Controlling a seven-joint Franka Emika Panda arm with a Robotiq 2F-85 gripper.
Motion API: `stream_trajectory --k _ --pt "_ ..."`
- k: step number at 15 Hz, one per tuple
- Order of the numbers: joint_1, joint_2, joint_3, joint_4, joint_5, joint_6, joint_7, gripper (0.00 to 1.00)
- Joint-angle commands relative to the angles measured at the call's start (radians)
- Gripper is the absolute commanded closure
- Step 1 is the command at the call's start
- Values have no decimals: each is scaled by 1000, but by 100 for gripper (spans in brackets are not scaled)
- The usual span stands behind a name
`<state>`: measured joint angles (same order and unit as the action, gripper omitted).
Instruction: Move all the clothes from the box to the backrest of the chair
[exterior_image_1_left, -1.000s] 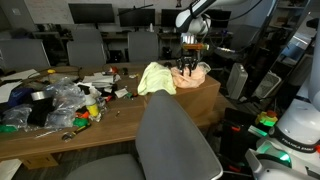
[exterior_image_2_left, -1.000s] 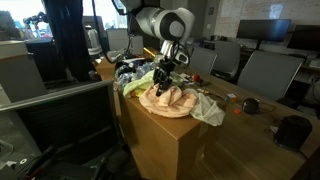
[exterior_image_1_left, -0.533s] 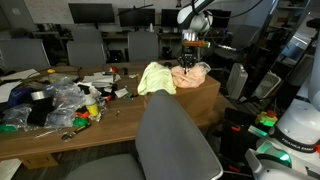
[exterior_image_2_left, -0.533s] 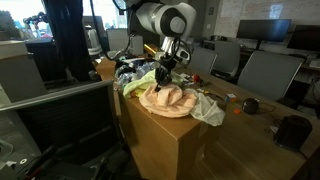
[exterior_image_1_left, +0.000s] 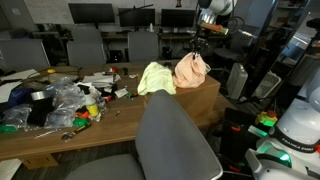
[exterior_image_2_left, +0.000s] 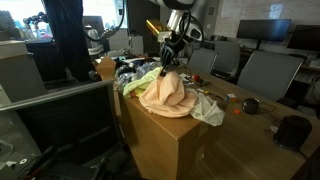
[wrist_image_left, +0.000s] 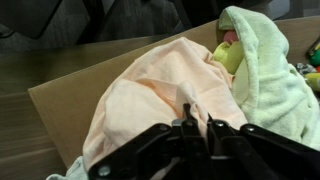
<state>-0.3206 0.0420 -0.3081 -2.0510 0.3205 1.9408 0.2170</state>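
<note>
Peach-orange fabric, one of the clothes (exterior_image_1_left: 192, 70), hangs pinched in the robot's claw (exterior_image_1_left: 197, 50), which is clenched on a gathered peak of the cloth. In both exterior views the garment is drawn up into a cone, and its lower folds spread over the flat top of the brown cardboard box (exterior_image_1_left: 207, 102). A pale yellow-green garment (exterior_image_1_left: 155, 78) is draped over the box's left edge, touching the peach one. The wrist view looks down on both fabrics against the cardboard top, with the dark claw fingers closed at the near edge.

The box stands at the right end of a long wooden tabletop (exterior_image_1_left: 115, 118) strewn with clear plastic bags (exterior_image_1_left: 50, 105) and small colourful items. The large grey chair (exterior_image_1_left: 175, 140) sits in the near foreground, its rounded backrest bare. Beyond the tabletop the room is an office with smaller grey chairs (exterior_image_1_left: 85, 45) and dark monitors (exterior_image_1_left: 90, 14).
</note>
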Motion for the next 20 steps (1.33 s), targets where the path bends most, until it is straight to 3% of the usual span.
stream_trajectory --k 1,9,20 --pt "-13 -216 -18 -127 31 -22 -134 98" --pt "32 -498 -13 -159 -47 -353 -384 98" --pt "188 -605 51 -89 -162 -750 -647 98"
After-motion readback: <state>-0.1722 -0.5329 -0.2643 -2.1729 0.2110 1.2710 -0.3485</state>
